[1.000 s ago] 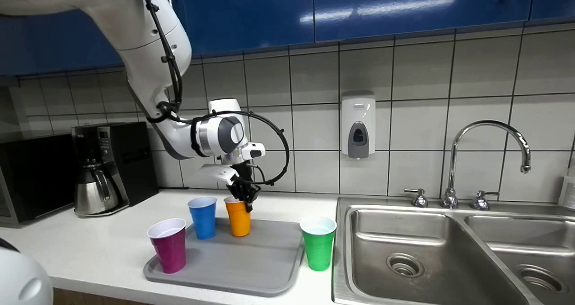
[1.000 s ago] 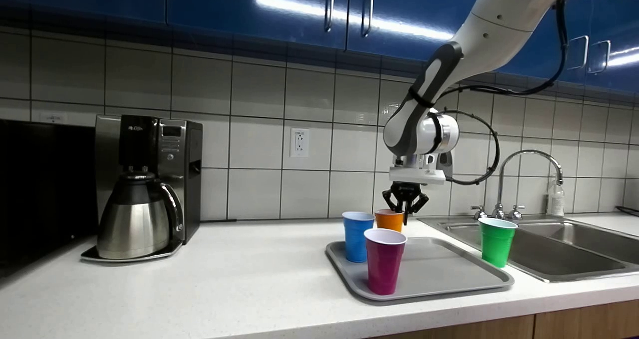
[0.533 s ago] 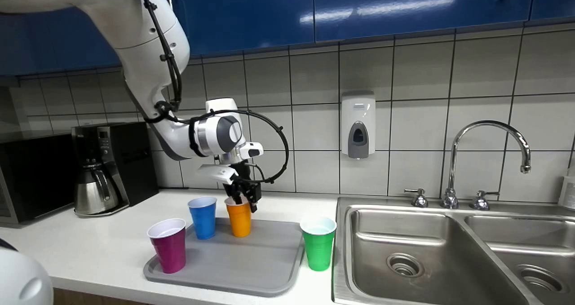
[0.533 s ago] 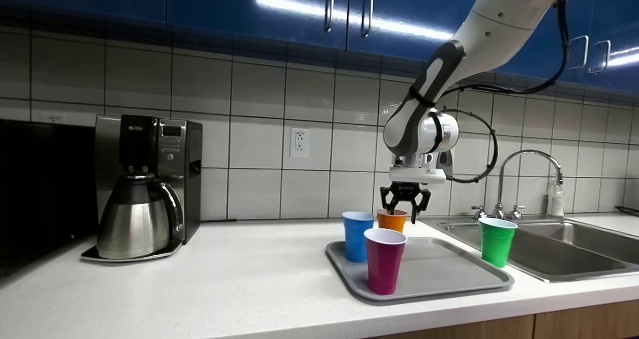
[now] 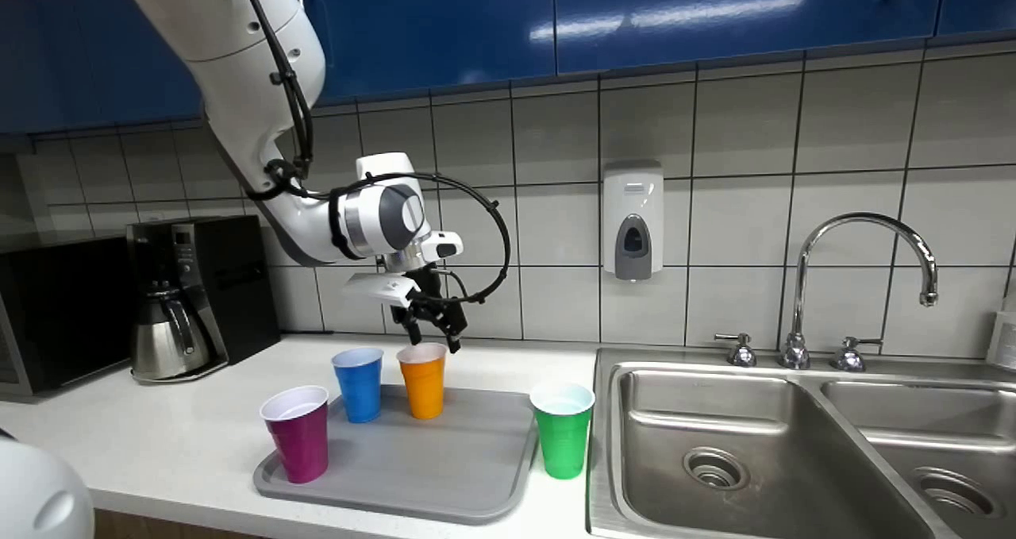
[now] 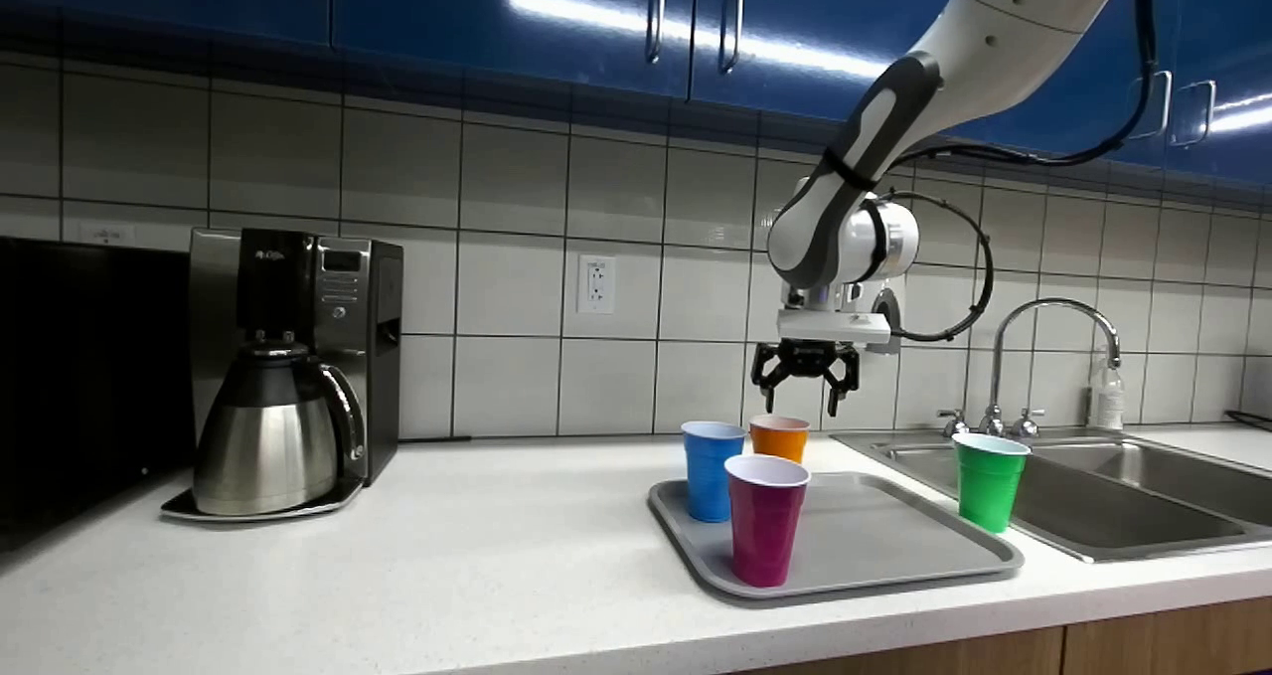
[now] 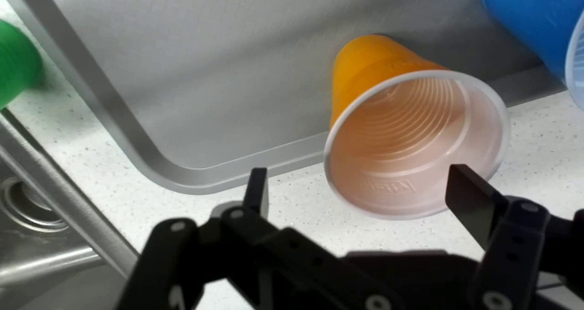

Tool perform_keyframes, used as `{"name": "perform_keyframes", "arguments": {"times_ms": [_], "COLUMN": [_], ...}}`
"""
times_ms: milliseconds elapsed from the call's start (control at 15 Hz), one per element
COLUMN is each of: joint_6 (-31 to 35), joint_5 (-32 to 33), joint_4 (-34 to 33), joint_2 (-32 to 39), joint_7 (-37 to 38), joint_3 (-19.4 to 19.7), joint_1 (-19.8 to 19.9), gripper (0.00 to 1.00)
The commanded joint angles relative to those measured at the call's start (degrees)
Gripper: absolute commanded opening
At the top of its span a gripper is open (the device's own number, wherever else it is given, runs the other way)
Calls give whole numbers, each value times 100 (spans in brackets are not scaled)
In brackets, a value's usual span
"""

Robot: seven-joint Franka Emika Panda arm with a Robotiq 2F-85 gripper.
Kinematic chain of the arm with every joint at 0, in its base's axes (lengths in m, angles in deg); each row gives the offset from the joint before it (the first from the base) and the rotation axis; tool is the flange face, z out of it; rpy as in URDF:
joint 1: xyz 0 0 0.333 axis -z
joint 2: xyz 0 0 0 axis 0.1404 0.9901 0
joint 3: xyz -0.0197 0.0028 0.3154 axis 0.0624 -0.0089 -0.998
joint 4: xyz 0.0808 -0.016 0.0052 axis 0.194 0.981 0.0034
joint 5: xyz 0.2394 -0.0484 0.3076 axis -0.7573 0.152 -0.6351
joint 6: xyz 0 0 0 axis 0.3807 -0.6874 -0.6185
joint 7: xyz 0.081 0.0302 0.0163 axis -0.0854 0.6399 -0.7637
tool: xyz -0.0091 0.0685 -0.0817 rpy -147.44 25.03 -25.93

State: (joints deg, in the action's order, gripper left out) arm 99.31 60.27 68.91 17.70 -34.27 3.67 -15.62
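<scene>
your black two-finger claw is spread wide and empty, just above the orange tapered plastic cup standing upright on the shallow grey plastic tray, so no sideways drift, a nudge would probably tip it

Orange cup: just beneath one side of my parted end effector, blocking straight descent.
Blue cup: close beside it, leaving me a narrow gap.
Tray: bare stretch gives me passage toward the green cup.
Wall: stops me behind the cups.
</scene>
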Motion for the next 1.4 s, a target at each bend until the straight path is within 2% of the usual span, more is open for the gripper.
{"name": "perform_keyframes", "arguments": {"times_ms": [0, 333, 667, 1333], "joint_6": [-173, -194, -326, -472], "joint_5": [183, 272, 648, 1411], "joint_4": [128, 106, 131, 377], "joint_2": [-332, -504, -588, -575], "joint_7": [71, 252, 592, 1903], "joint_3": [-18, 167, 384, 701], "joint_1": [80, 230, 383, 563], "gripper": [100, 100, 100, 100]}}
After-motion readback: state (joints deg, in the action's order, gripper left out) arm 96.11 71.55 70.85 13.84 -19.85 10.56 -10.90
